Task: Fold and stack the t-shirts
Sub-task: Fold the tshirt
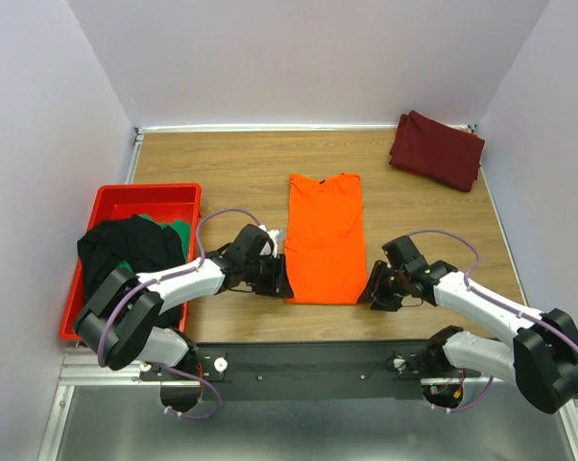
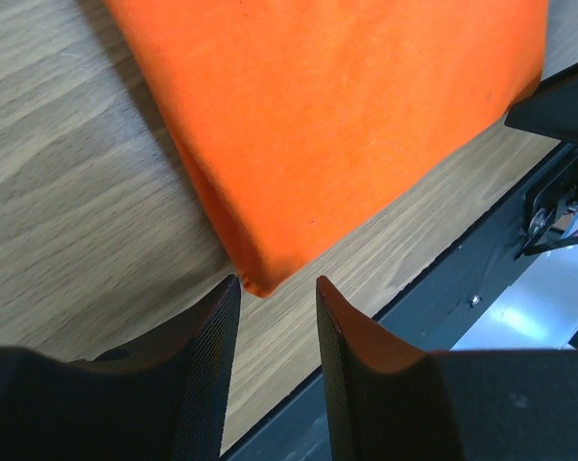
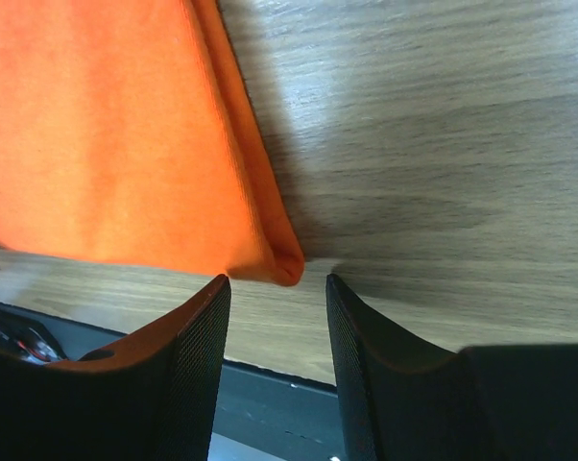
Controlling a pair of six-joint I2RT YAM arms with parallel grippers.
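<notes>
Heaped in the red bin (image 1: 111, 197) at far left: black t-shirt (image 1: 126, 248) and green t-shirt (image 1: 180, 230), likely awaiting a turn. Next, left fingers (image 1: 276, 279) low on the desk (image 1: 231, 173), parted narrowly, gripping nothing, straddling the near-left corner of the orange t-shirt (image 1: 325, 240). Laid flat mid-desk, sides folded in, collar far. Right fingers (image 1: 373, 291) mirrored at the near-right corner, likewise parted and empty, probably poised to pinch the hem for the lengthwise fold. Folded at far right: maroon t-shirt (image 1: 436, 149).

Orange t-shirt (image 1: 325, 240) folded narrow, centre; maroon t-shirt (image 1: 437, 150) seemingly folded, far right.
</notes>
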